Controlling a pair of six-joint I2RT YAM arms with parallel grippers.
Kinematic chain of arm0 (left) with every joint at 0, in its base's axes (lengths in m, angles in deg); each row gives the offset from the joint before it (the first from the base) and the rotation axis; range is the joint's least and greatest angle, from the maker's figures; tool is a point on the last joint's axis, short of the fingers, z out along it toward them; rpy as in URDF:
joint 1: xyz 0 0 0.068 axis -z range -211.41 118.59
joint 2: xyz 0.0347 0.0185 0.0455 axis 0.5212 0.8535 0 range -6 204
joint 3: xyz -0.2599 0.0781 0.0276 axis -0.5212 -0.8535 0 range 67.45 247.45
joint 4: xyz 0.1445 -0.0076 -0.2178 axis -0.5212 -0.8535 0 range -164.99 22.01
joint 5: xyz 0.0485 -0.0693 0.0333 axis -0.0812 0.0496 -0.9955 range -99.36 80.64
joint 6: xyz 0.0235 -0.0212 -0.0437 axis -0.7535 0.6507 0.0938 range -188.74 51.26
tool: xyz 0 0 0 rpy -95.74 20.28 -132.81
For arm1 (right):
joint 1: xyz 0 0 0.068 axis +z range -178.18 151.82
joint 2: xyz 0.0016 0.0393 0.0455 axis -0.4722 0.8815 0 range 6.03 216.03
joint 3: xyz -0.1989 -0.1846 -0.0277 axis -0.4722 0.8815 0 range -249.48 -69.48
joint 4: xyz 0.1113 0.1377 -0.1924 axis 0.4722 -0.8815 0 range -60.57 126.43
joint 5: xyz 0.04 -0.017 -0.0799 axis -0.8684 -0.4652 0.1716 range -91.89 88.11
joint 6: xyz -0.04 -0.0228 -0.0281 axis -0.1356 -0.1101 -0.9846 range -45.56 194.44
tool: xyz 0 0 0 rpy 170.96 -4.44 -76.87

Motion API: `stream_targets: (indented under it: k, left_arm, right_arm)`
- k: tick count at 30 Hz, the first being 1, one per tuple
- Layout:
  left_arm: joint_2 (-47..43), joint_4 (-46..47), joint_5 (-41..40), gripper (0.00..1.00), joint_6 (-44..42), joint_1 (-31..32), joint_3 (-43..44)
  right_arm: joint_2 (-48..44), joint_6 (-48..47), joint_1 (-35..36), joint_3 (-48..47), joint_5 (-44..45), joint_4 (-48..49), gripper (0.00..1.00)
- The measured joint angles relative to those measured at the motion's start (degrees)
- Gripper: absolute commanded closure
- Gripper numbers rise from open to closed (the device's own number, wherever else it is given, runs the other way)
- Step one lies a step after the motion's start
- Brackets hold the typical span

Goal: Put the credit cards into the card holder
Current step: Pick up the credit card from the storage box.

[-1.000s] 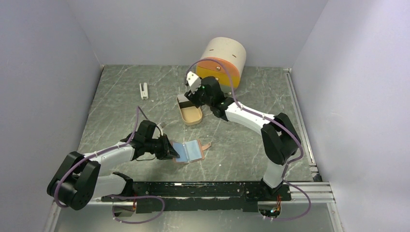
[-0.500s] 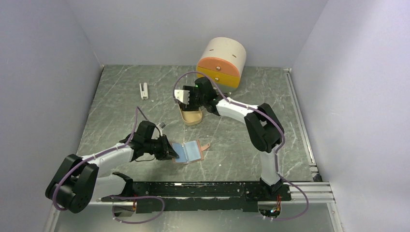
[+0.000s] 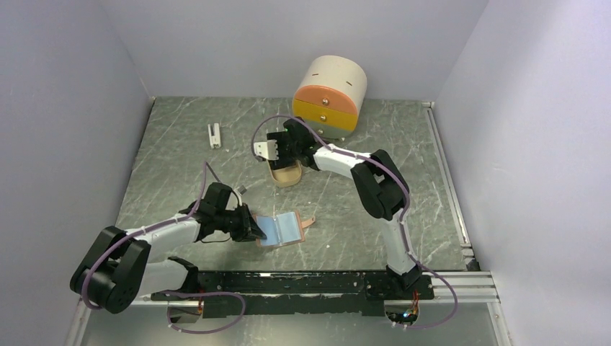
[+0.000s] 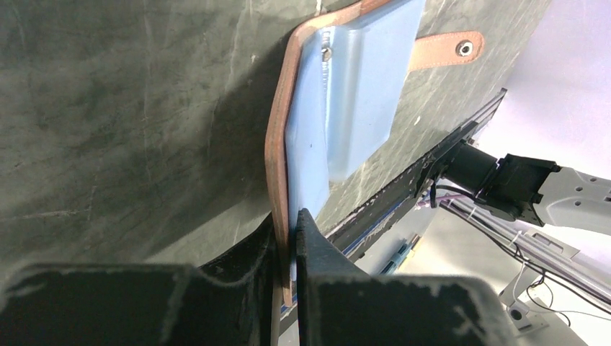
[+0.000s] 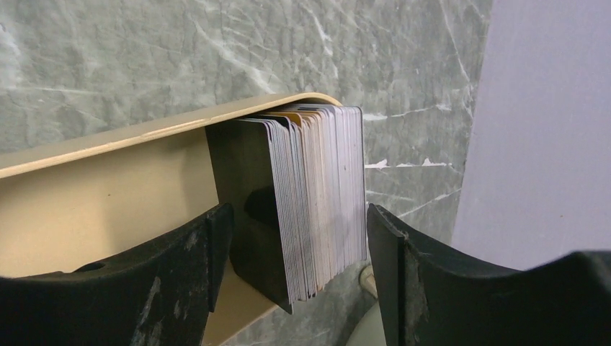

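Observation:
The salmon-pink card holder lies open on the table near the front, its clear pockets up and its snap strap to the right. My left gripper is shut on its left edge; the left wrist view shows the jaws pinching the leather rim of the holder. A stack of several credit cards stands on edge at the far end of the beige oval tray. My right gripper is open, one finger on each side of the stack, not touching it. It hangs over the tray in the top view.
A round beige box with orange and yellow drawers stands at the back, just behind the right gripper. A small white upright block stands at the back left. A metal rail runs along the table's right edge.
My right gripper has turned and come down over the tray's far end and now straddles the card stack. My left gripper still holds the card holder, which shifted slightly.

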Motion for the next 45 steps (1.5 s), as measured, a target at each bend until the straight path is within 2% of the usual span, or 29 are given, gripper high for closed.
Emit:
stream_targets:
  k: [8,17,21,34,42,45]
  left_arm:
    - [2.12,0.46,0.28,0.87,-0.02,-0.04,0.17]
    - [3.15,0.79,0.44,0.87,-0.04,-0.07,0.33]
    - [3.15,0.85,0.48,0.87,-0.04,-0.09,0.33]
    - [2.95,0.85,0.59,0.87,-0.02,-0.11,0.33]
    - [2.67,0.85,0.66,0.87,-0.02,-0.11,0.33]
    - [2.64,0.85,0.66,0.87,-0.02,-0.11,0.33]
  right_arm:
    - [1.84,-1.14,0.46,-0.07,3.41,2.75,0.38]
    - [1.68,-0.68,0.48,-0.17,4.26,5.09,0.45]
    - [1.68,-0.66,0.48,-0.20,4.20,4.85,0.52]
    - [0.63,-0.35,0.48,-0.20,3.98,3.41,0.60]
    - [-0.28,-0.46,0.48,-0.24,3.74,1.70,0.75]
    - [-1.18,-0.35,0.48,-0.15,3.21,0.17,0.84]
